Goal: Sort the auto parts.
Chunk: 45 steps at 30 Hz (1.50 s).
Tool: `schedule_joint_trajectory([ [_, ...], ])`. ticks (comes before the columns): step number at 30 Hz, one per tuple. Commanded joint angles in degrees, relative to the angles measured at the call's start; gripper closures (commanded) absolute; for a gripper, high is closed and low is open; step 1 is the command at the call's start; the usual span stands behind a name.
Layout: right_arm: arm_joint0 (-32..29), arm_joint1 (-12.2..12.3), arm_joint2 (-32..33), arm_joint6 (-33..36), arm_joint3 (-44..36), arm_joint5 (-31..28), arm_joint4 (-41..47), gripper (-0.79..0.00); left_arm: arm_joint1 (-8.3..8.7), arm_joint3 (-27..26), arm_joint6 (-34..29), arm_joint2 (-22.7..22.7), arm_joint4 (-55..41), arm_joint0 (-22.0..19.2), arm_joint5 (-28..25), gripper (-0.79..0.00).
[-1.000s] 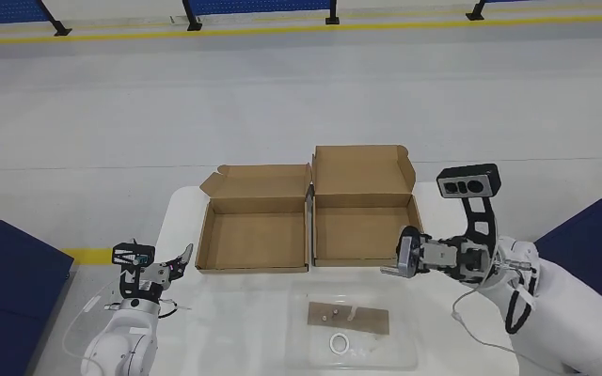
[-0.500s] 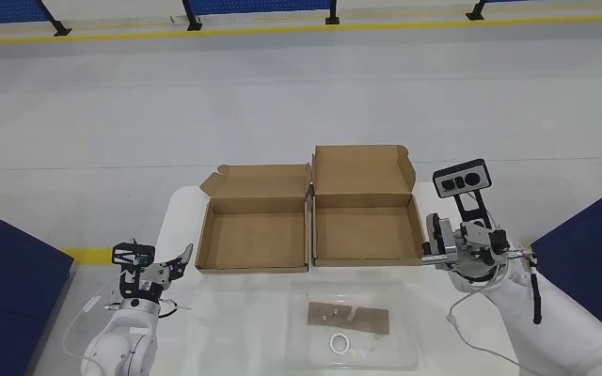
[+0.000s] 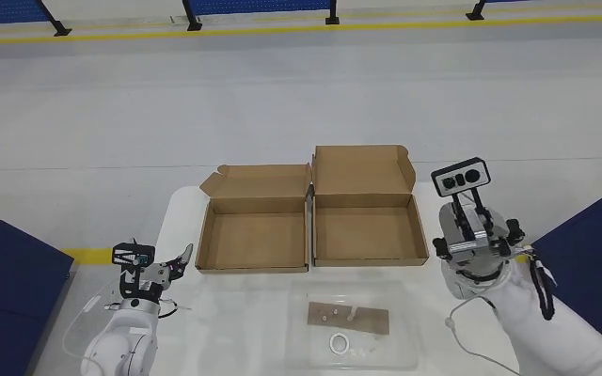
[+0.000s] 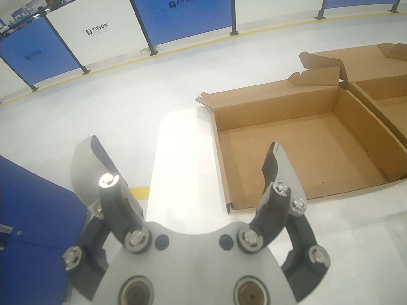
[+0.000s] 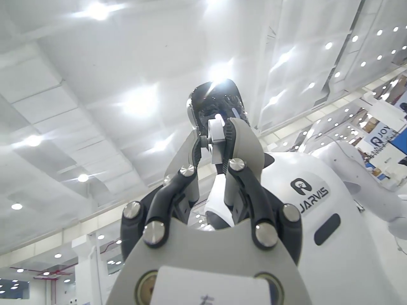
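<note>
The right gripper (image 5: 216,134) has swung from the right box's (image 3: 365,233) near edge out to its side and tipped upward. It is clamped on a small silvery, bar-like metal part (image 5: 217,149), probably for a look before a box is chosen. The left gripper (image 4: 184,147) hangs with its fingers apart over the desk (image 3: 235,310).

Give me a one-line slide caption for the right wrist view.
Right gripper points at the ceiling lights, shut on a small silvery, bar-like metal part.

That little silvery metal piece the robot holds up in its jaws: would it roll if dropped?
Likely not: the silvery piece looks like an angular bar, so it would hardly roll. It seems rigid, showing no squash in the jaws of the right gripper.
</note>
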Motion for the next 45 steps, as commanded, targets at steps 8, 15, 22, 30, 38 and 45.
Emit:
schedule_joint_trajectory([
  [8,-0.6,-2.1,1.3,3.5,0.6,3.8,0.7,0.000,0.00,0.0,0.0,0.0,0.0,0.0,0.0,-0.785],
  [15,-0.8,-2.2,2.3,1.2,0.6,4.2,-2.2,0.000,0.00,0.0,0.0,0.0,0.0,0.0,0.0,-0.785],
  [22,-2.4,-2.5,6.3,-3.7,0.0,4.4,-13.4,0.000,0.00,0.0,0.0,0.0,0.0,0.0,0.0,-0.785],
  [30,-5.1,-3.1,10.3,-7.2,-0.5,4.4,-20.6,0.000,0.00,0.0,0.0,0.0,0.0,0.0,0.0,-0.785],
  [38,-7.7,-4.7,12.6,-3.8,-2.6,4.7,-12.1,0.000,0.00,0.0,0.0,0.0,0.0,0.0,0.0,-0.785],
  [45,-8.8,-6.2,14.1,-1.2,-2.8,6.6,-6.8,0.000,0.00,0.0,0.0,0.0,0.0,0.0,0.0,-0.785],
])
